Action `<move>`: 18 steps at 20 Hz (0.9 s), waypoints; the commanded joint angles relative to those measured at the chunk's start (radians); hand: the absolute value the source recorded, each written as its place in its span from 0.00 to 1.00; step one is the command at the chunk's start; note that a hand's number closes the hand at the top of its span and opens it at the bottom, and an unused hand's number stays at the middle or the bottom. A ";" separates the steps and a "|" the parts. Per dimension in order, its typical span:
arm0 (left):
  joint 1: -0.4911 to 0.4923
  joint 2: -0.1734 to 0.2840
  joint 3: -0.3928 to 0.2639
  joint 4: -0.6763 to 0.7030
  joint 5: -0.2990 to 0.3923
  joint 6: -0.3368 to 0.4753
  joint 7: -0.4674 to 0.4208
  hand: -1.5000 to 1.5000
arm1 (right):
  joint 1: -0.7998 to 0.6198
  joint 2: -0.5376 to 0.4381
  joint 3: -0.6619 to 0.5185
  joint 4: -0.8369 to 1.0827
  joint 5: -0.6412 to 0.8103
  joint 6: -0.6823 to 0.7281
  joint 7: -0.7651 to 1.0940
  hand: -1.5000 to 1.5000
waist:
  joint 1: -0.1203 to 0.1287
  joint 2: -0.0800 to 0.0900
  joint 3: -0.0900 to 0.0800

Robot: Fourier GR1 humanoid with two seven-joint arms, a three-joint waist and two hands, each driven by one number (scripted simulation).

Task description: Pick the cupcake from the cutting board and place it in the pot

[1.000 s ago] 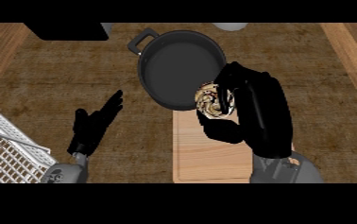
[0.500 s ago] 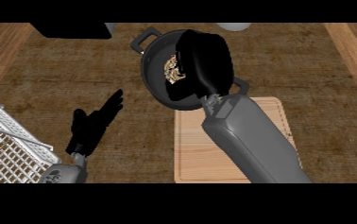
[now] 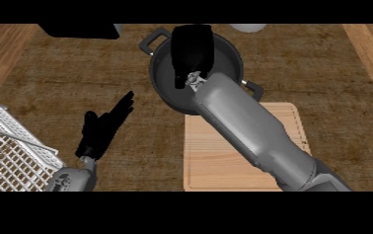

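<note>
While right hand (image 3: 191,53) covers pot (image 3: 232,65), cupcake hidden, fingers unclear

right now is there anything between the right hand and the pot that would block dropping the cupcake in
Nothing visible does. The right hand is already over the pot, inside its rim. The cupcake itself is hidden under the hand, so I cannot tell whether it is held or released. The cutting board lies behind the arm, bare.
</note>
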State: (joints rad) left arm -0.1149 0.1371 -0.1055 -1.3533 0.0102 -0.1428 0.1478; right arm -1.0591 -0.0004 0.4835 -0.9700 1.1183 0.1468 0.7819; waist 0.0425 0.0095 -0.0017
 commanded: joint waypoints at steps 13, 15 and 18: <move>-0.060 -0.022 -0.013 0.027 -0.013 -0.009 0.019 0.50 | -0.086 0.000 0.037 0.337 -0.397 -0.092 0.102 0.00 | 0.054 0.014 0.001; -0.029 0.013 -0.002 0.029 -0.002 -0.046 -0.017 0.50 | -0.081 0.000 0.025 0.267 -0.386 -0.240 0.053 0.00 | 0.065 0.016 0.002; -0.042 -0.030 -0.021 0.005 -0.013 -0.003 0.026 0.50 | -0.075 0.000 -0.023 0.199 -0.413 -0.423 -0.021 0.00 | 0.042 0.009 0.004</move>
State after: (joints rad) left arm -0.1565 0.1249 -0.1181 -1.3404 0.0043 -0.1652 0.1545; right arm -1.1458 -0.0002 0.4915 -0.7015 0.7429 -0.0791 0.8312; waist 0.0964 0.0226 0.0007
